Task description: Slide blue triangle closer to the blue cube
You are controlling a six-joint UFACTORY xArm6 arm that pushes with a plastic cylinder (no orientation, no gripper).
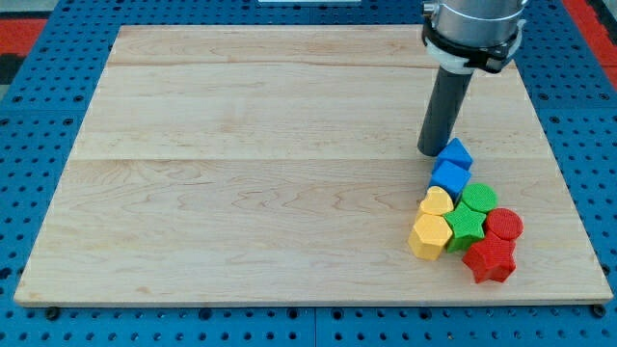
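Pale wood makes up the table (241,173), a large board lying on a blue pegboard surface (29,193) with red edging at the view's top corners. There is no gripper here to be wide or narrow: the arm ends in a straight dark rod (445,106) that comes down from a grey and black mount at the view's top right.

My tip (432,152) rests on the wood just to the view's left of the blue triangle (456,152), and looks to be touching or nearly touching its left side. The blue triangle sits in the right part of the table, at the top of a tight cluster of blocks. Directly below it, touching or almost touching, is the blue cube (449,178).

The rest of the cluster continues toward the view's bottom right. A yellow heart (437,201) lies below the blue cube, with a yellow hexagon (429,236) below that. A green block (479,199), its shape hard to make out, sits to the right of the blue cube, and a green star (466,225) lies below it, between the yellow blocks and the red ones. A red cylinder (503,225) sits at the cluster's right edge, and a red star (490,260) lies at its bottom.
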